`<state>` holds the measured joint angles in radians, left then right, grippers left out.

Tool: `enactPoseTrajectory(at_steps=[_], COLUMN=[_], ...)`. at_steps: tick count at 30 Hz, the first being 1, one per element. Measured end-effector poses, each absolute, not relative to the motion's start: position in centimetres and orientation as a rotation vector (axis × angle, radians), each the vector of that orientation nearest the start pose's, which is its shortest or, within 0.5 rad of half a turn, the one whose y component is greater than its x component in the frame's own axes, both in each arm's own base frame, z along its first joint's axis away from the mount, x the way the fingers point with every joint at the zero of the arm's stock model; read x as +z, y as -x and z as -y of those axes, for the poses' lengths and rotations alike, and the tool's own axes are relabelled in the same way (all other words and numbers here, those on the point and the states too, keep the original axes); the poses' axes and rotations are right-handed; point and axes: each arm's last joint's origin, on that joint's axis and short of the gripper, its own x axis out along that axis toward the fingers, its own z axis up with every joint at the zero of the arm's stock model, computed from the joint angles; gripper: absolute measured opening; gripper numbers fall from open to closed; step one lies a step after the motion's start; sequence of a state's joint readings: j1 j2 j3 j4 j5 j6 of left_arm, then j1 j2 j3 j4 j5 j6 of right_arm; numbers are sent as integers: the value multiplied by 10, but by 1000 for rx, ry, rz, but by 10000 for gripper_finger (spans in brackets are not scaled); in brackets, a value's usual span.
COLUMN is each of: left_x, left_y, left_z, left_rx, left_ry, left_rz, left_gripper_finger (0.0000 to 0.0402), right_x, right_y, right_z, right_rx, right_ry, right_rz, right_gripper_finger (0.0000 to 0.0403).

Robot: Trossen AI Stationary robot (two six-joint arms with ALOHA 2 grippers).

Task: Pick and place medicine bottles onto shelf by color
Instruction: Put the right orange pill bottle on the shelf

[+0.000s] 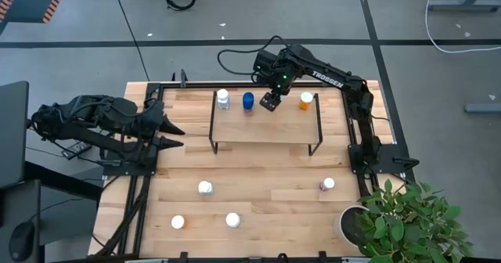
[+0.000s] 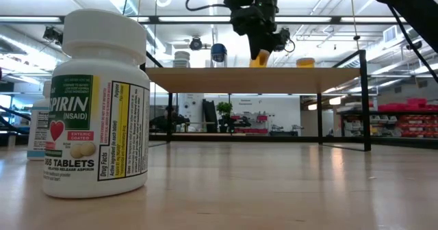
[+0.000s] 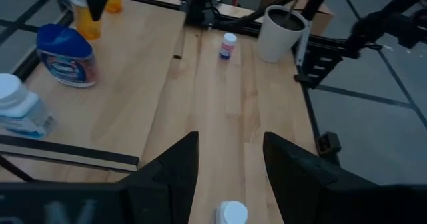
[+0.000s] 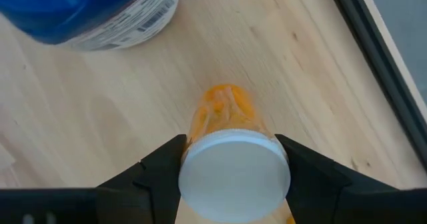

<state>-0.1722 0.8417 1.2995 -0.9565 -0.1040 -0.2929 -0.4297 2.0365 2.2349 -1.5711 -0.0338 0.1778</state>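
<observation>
Orange bottle [image 4: 223, 127] hanging upright, cap up, above shelf [image 1: 266, 126]; right gripper [image 1: 270, 101] clamping its cap. Left gripper [image 1: 174, 135] idling open.

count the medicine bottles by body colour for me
white or clear bottles: 3
orange bottles: 3, one of them in the right gripper
blue bottle: 1
pinkish-purple bottle: 1
total: 8
</observation>
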Motion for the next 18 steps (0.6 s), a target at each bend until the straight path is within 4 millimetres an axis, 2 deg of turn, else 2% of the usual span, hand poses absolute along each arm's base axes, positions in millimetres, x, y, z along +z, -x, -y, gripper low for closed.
enactPoseTrajectory(at_steps=[5,11,18], left_x=[416,418,426], left_y=[-121,-122,-128], left_z=[17,15,14], left_rx=[49,95,155], left_ry=[211,211,216], left_rz=[-491,-468,-367], left_gripper_finger=[174,174,174], right_x=[355,370,369], right_y=[-349,-337,-337], right_z=[159,159,161], right_rx=[-425,-430,-406], right_ry=[-414,-349,-310], right_rz=[-1319,-1288,-1297], right_gripper_finger=[223,223,223])
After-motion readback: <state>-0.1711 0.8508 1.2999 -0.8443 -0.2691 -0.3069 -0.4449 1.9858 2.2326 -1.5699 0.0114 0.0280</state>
